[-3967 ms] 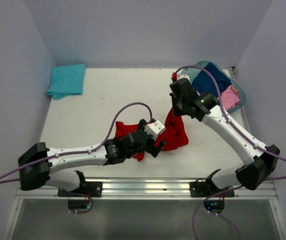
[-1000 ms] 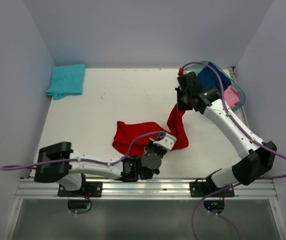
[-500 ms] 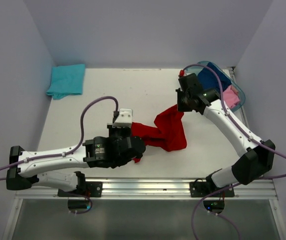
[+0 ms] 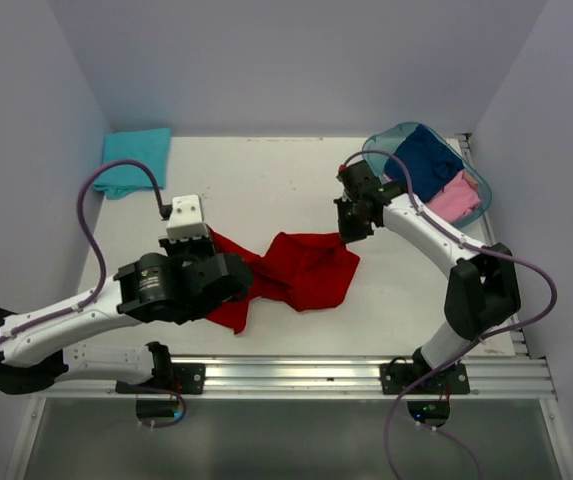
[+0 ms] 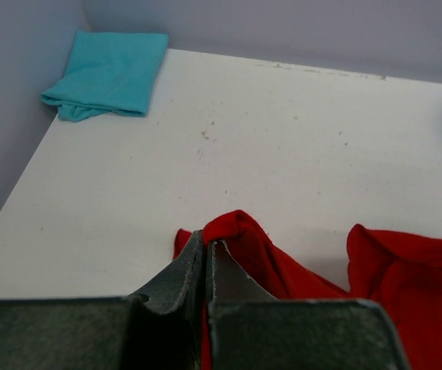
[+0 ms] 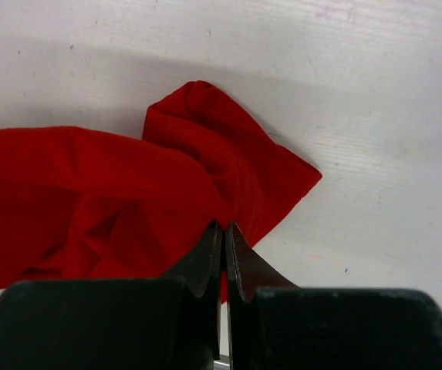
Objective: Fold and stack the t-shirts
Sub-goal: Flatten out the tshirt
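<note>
A teal oval basket (image 4: 382, 141) sits in the table's (image 4: 266, 190) far-right corner.

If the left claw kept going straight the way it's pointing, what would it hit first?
Past the fold of red t-shirt it pinches, the left gripper faces only bare table, then probably the back wall. The folded turquoise t-shirt lies left of that line.

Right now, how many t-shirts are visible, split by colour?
red t-shirt: 1
turquoise t-shirt: 1
navy t-shirt: 1
pink t-shirt: 1
Total visible: 4
</note>
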